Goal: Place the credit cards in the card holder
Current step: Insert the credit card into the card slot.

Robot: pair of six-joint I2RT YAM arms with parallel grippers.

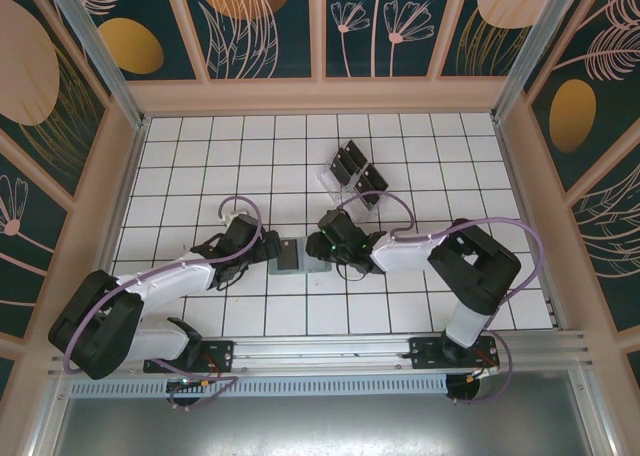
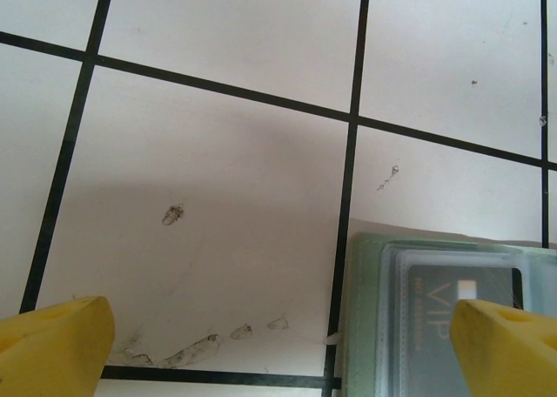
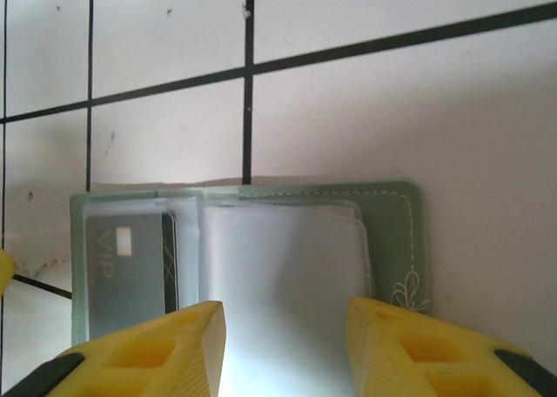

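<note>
Card holder [image 3: 392,232] lies open under the right pincer [image 3: 283,319], 1 card [image 3: 130,275] inside.

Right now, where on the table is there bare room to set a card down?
Bare tiles spread left of the clear rack, and right of it along the far edge. Mid-table is crowded: left gripper and right gripper flank the card holder.

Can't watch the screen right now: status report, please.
Left gripper open at card holder edge. Right gripper open over its clear sleeve. One credit card inside; more in clear rack. Nothing in the way.
</note>
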